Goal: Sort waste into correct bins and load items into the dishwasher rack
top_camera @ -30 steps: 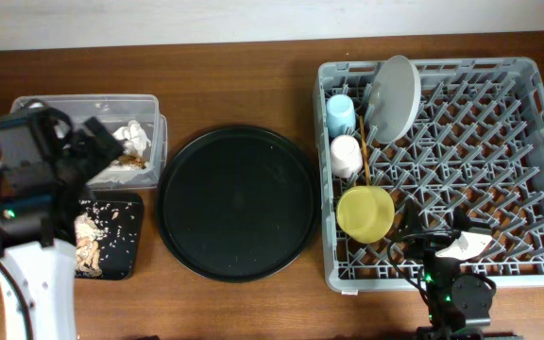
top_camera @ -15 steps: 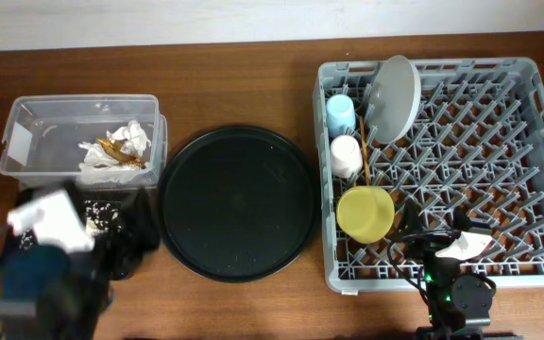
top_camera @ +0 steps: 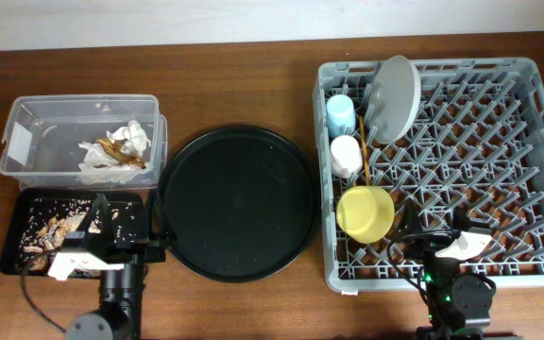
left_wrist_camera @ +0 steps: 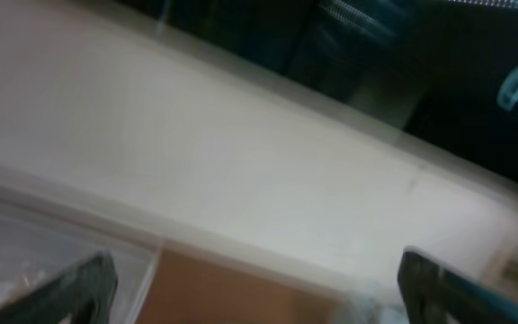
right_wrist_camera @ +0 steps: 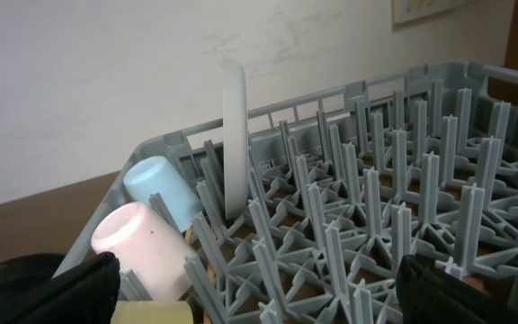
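We are seeing the left pincer (left_wrist_camera: 257, 266) and right pincer (right_wrist_camera: 254, 270) spread apart, empty; we are judging the plate (right_wrist_camera: 233, 135) stiff, slick, breakable, best taken at its rim.

My 3 views.

Overhead: straight down from well above, whole desk (top_camera: 253, 76) in frame from left edge to right edge, wall strip past far edge.

Right wrist: low at near right corner, facing far edge, close on dishwasher rack (right_wrist_camera: 376, 216). Shares plate (right_wrist_camera: 234, 135), blue cup (right_wrist_camera: 165, 189) and pink cup (right_wrist_camera: 142, 236) with overhead.

Left wrist: high near near left corner, tilted up at wall (left_wrist_camera: 196, 153), blurred. I make out only what looks like clear box (left_wrist_camera: 34, 265) edge, shared with overhead.
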Controlling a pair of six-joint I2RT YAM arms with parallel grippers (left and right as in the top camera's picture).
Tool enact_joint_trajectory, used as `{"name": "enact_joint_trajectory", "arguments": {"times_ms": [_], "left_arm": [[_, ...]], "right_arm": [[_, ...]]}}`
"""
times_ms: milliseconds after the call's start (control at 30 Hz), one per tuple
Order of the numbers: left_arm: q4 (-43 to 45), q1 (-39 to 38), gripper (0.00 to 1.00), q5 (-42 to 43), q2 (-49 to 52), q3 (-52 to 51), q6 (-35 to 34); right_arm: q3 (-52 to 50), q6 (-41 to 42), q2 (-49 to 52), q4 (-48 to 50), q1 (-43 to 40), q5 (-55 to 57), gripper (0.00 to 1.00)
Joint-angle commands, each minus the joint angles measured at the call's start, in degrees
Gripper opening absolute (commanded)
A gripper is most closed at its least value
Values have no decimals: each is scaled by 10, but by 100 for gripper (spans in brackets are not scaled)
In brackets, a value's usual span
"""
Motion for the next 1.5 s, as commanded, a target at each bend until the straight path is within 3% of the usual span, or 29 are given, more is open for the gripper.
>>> {"name": "enact_joint_trajectory", "arguments": {"times_ms": [0,167,500,567,600,733,1467], "left_arm": [[110,14,99,35,-9,-88,5],[105,14,99,35,-14,-146,5],[-96,59,99,19,-99,-145,16],[-155,64,99,19,-99,-145,52],[-152,64,99,20,-99,-145,108],[-152,64,99,20,-99,-145,202],[-152,64,99,20,-99,-145,202]], "right_arm": [[-3,4,-4,-4,-3,1,98],[-3,4,-4,-4,-3,1,98],[-3,4,-4,-4,-3,1,98],[-3,4,-4,-4,-3,1,98],[-3,4,-4,-4,-3,1,99],[-3,4,-4,-4,-3,1,98],[-3,4,-4,-4,-3,1,99]]}}
